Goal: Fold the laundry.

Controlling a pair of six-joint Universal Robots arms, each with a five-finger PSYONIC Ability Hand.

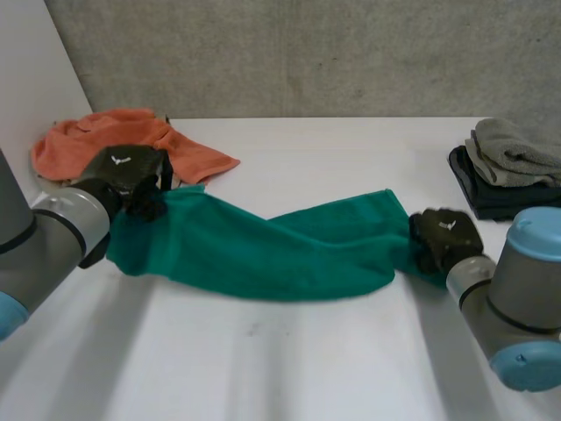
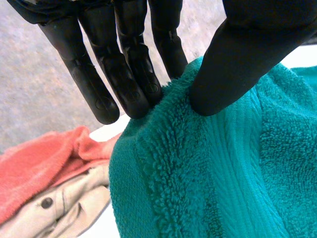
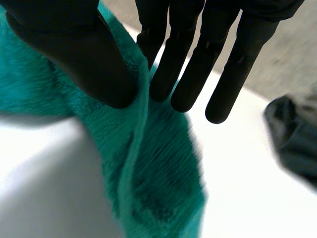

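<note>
A teal towel [image 1: 272,250] stretches across the table between my two hands, sagging in the middle. My left hand [image 1: 131,175] holds its left end; in the left wrist view the towel's edge [image 2: 198,163] is pinched between thumb [image 2: 233,64] and straight fingers [image 2: 129,74]. My right hand [image 1: 445,237] is at the towel's right end. There the thumb [image 3: 74,54] presses the towel's edge [image 3: 143,163] against the fingers [image 3: 183,64].
An orange cloth [image 1: 110,140] lies on a beige buttoned garment [image 2: 54,213] at the table's back left, just behind my left hand. A stack of folded grey and dark clothes [image 1: 508,171] sits at the back right. White table [image 1: 289,360] spreads in front.
</note>
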